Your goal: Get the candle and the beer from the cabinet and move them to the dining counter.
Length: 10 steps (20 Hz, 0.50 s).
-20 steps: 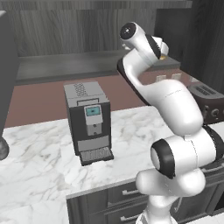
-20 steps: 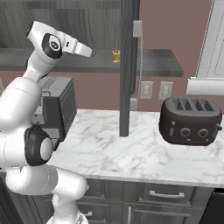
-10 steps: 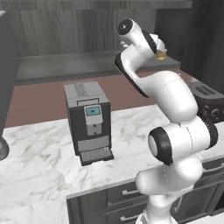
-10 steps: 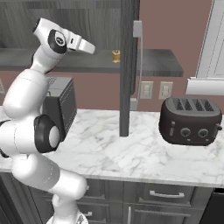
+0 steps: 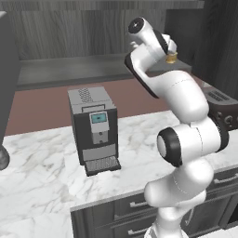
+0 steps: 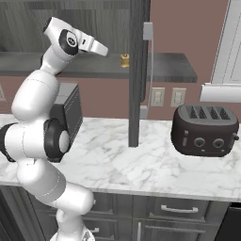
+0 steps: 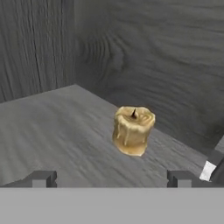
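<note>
Candle (image 7: pixel 133 130) stands upright on the cabinet (image 7: pixel 52 131) shelf, straight ahead of the claw (image 7: pixel 109 178) and a touch right of centre between its fingertips (image 7: pixel 41 178), not yet between them. Claw open, nothing held. Likely next move: push forward along the shelf; the candle's axis is vertical, so a side pinch fits.
</note>
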Motion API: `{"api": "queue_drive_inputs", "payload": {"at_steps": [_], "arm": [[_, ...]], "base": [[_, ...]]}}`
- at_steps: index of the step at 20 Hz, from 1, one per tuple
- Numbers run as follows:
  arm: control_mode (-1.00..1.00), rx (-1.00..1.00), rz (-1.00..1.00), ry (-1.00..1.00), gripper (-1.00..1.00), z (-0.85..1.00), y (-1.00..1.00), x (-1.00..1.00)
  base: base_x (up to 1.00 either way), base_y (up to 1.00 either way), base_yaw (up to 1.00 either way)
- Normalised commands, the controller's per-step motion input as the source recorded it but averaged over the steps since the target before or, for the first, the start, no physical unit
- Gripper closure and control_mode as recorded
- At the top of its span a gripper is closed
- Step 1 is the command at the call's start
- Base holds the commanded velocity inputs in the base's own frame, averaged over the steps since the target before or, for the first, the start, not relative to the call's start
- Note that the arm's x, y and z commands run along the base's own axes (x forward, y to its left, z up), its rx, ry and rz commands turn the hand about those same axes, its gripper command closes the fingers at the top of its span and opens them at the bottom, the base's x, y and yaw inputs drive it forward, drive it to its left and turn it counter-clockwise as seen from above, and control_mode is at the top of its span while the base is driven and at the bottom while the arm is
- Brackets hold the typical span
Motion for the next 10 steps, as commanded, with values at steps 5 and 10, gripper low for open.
{"api": "queue_drive_inputs", "payload": {"at_steps": [5, 10], "arm": [[-1.00, 0.03, 0.00, 0.00, -1.00, -0.02, -0.25, 0.11], [-1.00, 0.02, 0.00, 0.00, -1.00, 0.00, -0.25, 0.12]], "base": [[0.00, 0.00, 0.00], [0.00, 0.00, 0.00]]}}
